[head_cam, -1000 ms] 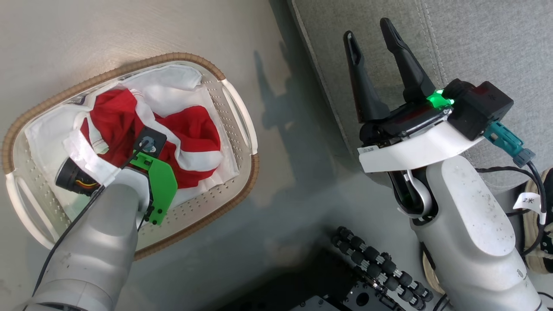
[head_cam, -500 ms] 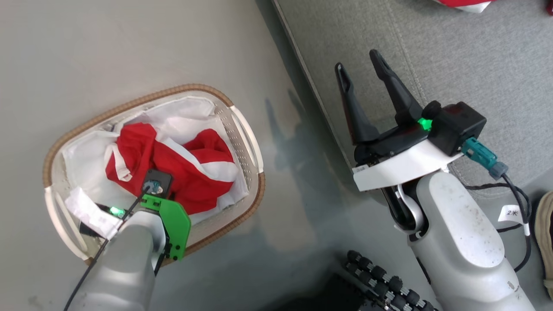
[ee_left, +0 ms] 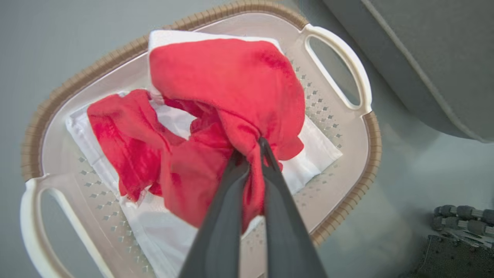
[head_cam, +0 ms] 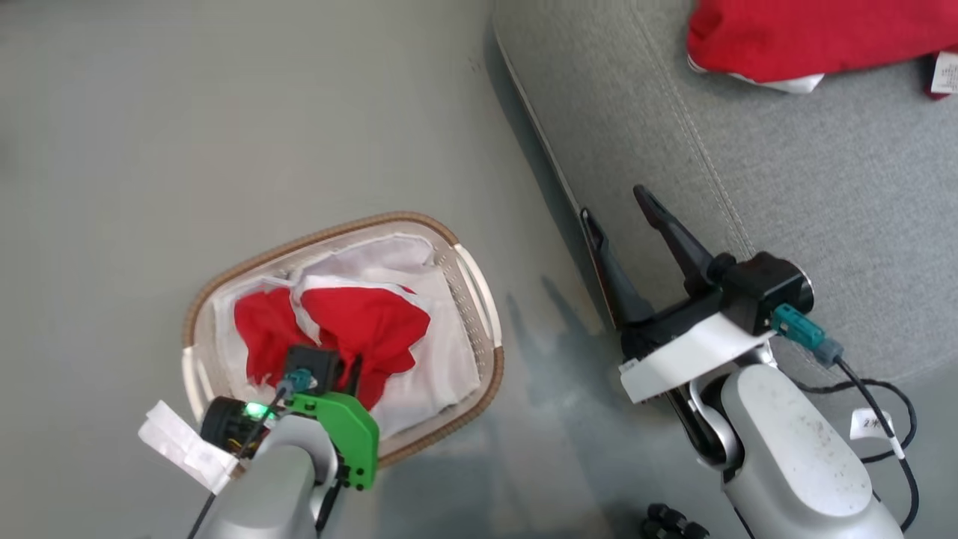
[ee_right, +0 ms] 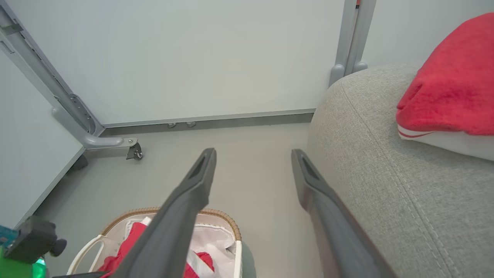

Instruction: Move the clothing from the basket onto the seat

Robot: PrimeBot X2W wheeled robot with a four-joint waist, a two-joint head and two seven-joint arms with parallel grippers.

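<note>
The basket [head_cam: 374,221] stands on the grey floor, lined with a white sheet [head_cam: 441,367] and holding red clothing [head_cam: 367,322]. My left gripper [ee_left: 250,150] is shut on a bunched fold of that clothing [ee_left: 231,85], which hangs from the fingertips above the basket [ee_left: 251,5]. My right gripper [head_cam: 614,203] is open and holds nothing, its fingers at the left edge of the seat [head_cam: 823,187]. Another red garment [head_cam: 808,37] with white trim lies on the seat. In the right wrist view the right gripper [ee_right: 252,153] points at the floor between the basket [ee_right: 216,211] and the seat [ee_right: 386,173].
A pale wall panel and a metal frame leg with a caster [ee_right: 133,152] stand beyond the basket. Black rollers [ee_left: 463,214] of my base lie near the basket. A tagged cable [head_cam: 868,423] hangs off the right wrist.
The head camera has tilted, so the whole picture has shifted down. My left gripper has risen with the red clothing bunched in it. The right gripper stays open.
</note>
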